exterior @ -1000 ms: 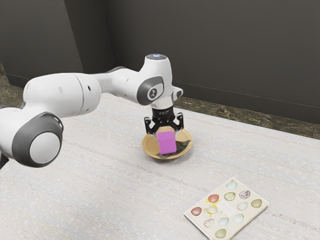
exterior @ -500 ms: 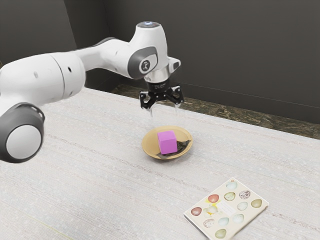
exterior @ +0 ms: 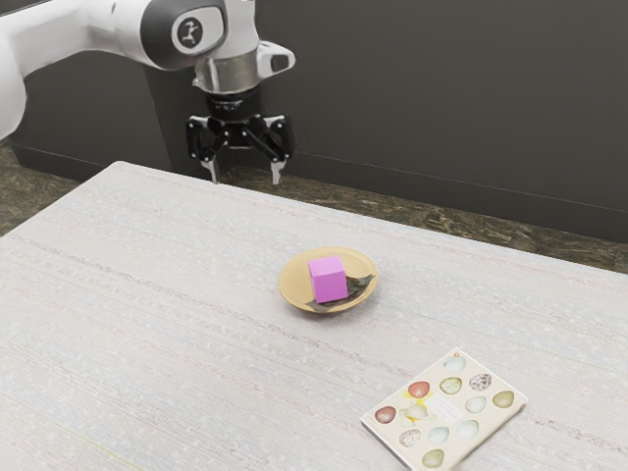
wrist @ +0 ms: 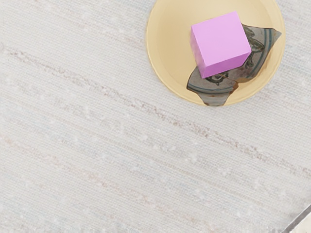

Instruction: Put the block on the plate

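Block [exterior: 329, 281]: sits inside the plate, touching its dark patterned patch [exterior: 360, 287]; we cannot tell whether its base lies fully flat.
Plate [exterior: 293, 285]: holds the block within its raised rim, so we judge the placing done. A bump on that rim could make the block slide or tip.
Gripper [exterior: 245, 177]: hangs well apart from the block, raised and toward the exterior view's left; we have its fingers [exterior: 277, 175] spread, with nothing between them.
Arm [exterior: 69, 34]: we see no need for another grasp. Coming back down to adjust the block could clip it or drag the plate, undoing a sound result.
Patch: if its surface is slick or uneven, a jolt could shift the block; we cannot judge its grip from here.
Book [exterior: 444, 410]: lies apart from the plate, and we see little risk from it unless a low sweep pushes it.
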Motion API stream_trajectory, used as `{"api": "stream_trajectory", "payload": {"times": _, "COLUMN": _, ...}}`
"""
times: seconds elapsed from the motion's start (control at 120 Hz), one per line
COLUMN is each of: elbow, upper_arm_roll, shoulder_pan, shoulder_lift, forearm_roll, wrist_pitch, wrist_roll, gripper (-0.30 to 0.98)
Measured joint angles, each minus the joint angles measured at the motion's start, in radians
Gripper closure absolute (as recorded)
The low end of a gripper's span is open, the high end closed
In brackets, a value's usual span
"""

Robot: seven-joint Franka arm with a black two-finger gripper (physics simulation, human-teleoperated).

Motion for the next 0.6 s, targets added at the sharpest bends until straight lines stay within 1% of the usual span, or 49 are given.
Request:
{"api": "stream_trajectory", "payload": {"times": 0.05, "elbow": -0.032, "upper_arm_roll": 0.027, "shoulder_pan": -0.002, "shoulder_lift": -0.022, "forearm_roll": -0.010, "wrist_pitch": -0.024, "wrist_roll": 0.033, "gripper": 0.00}}
{"api": "stream_trajectory", "payload": {"times": 0.142, "elbow": -0.094, "upper_arm_roll": 0.119, "shoulder_pan": -0.037, "shoulder_lift": -0.067, "forearm_roll": -0.028, "wrist_pitch": -0.052, "wrist_roll": 0.098, "gripper": 0.00}}
{"api": "stream_trajectory", "payload": {"times": 0.258, "elbow": -0.140, "upper_arm_roll": 0.207, "shoulder_pan": -0.056, "shoulder_lift": -0.102, "forearm_roll": -0.038, "wrist_pitch": -0.076, "wrist_roll": 0.179, "gripper": 0.00}}
{"api": "stream_trajectory", "payload": {"times": 0.333, "elbow": -0.176, "upper_arm_roll": 0.206, "shoulder_pan": -0.014, "shoulder_lift": -0.124, "forearm_roll": -0.041, "wrist_pitch": -0.079, "wrist_roll": 0.225, "gripper": 0.00}}
{"api": "stream_trajectory", "payload": {"times": 0.467, "elbow": -0.188, "upper_arm_roll": 0.185, "shoulder_pan": 0.062, "shoulder_lift": -0.129, "forearm_roll": -0.043, "wrist_pitch": -0.066, "wrist_roll": 0.294, "gripper": 0.00}}
{"api": "stream_trajectory", "payload": {"times": 0.6, "elbow": -0.189, "upper_arm_roll": 0.179, "shoulder_pan": 0.071, "shoulder_lift": -0.131, "forearm_roll": -0.043, "wrist_pitch": -0.066, "wrist_roll": 0.349, "gripper": 0.00}}
